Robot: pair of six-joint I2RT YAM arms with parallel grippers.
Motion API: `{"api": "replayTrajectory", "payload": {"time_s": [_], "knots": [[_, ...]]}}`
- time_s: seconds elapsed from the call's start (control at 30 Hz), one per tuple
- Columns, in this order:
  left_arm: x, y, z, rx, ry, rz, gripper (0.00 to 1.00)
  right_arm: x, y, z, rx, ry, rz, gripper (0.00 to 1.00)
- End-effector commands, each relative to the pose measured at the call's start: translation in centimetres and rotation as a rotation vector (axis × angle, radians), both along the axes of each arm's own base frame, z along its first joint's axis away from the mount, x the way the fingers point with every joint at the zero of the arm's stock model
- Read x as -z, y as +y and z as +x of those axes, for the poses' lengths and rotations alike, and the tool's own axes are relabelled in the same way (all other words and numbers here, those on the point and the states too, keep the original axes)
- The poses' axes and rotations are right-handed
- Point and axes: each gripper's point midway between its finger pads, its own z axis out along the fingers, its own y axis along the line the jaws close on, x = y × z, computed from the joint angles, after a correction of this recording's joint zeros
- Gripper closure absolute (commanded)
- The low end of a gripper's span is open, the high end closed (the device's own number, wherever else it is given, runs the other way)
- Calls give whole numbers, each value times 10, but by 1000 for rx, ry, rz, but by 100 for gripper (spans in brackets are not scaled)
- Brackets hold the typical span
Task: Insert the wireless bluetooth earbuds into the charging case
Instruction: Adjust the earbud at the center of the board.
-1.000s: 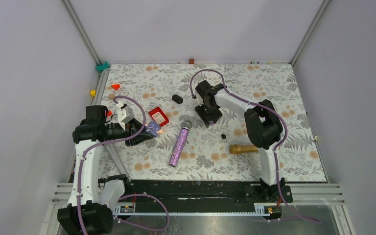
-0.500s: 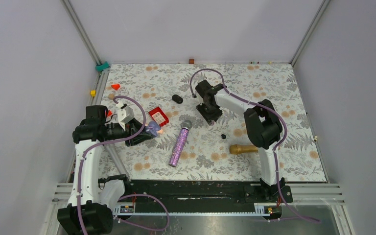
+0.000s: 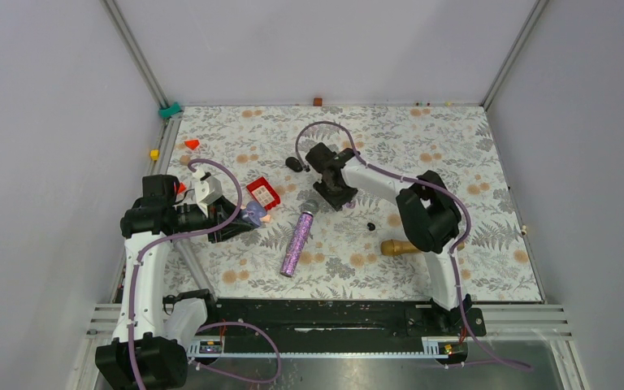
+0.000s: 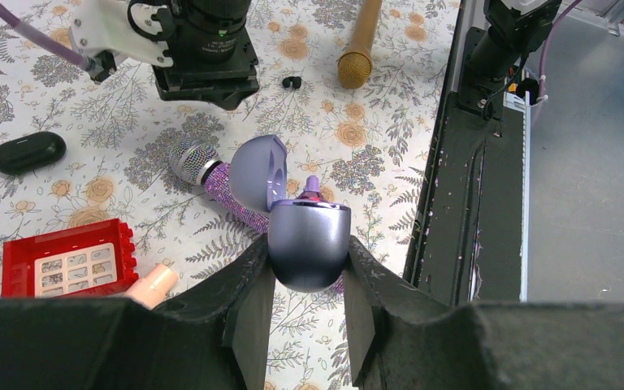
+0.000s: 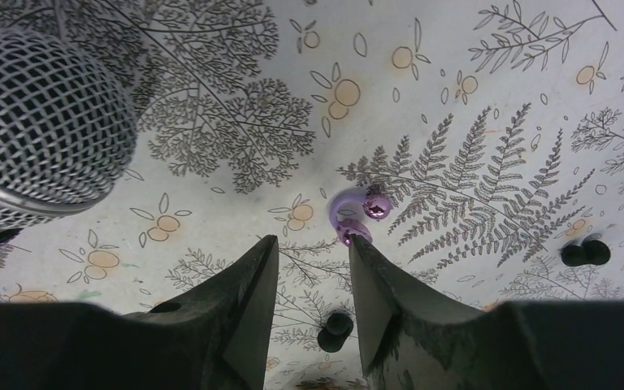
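From above, we see the right gripper (image 3: 335, 195) far nearer the black earbud (image 3: 370, 226) than the left gripper (image 3: 242, 221). Left wrist: that one pinches the open charging case (image 4: 309, 240). Right wrist: the spread, empty fingers face 1 purple earbud (image 5: 356, 215) just ahead, lying nearly along our reach, with the black earbud well aside.

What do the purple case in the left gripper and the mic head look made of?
Charging case: probably plastic, satin metallic-lilac finish; soft highlights on a smooth moulded shell. Microphone head: silvery metal mesh; woven wire grid plainly visible.
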Motion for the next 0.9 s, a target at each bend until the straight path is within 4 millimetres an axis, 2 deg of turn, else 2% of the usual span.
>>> {"api": "replayTrajectory", "payload": {"time_s": [0.0, 0.47, 0.87], "knots": [[-15, -3, 1, 25, -71, -35, 100, -19, 8, 15, -47, -117, -52, 55], [-15, -3, 0, 25, -74, -34, 100, 4, 2, 15, -136, -153, -230, 55], [-16, -3, 0, 25, -77, -35, 100, 1, 7, 12, -209, -221, -300, 55]]}}
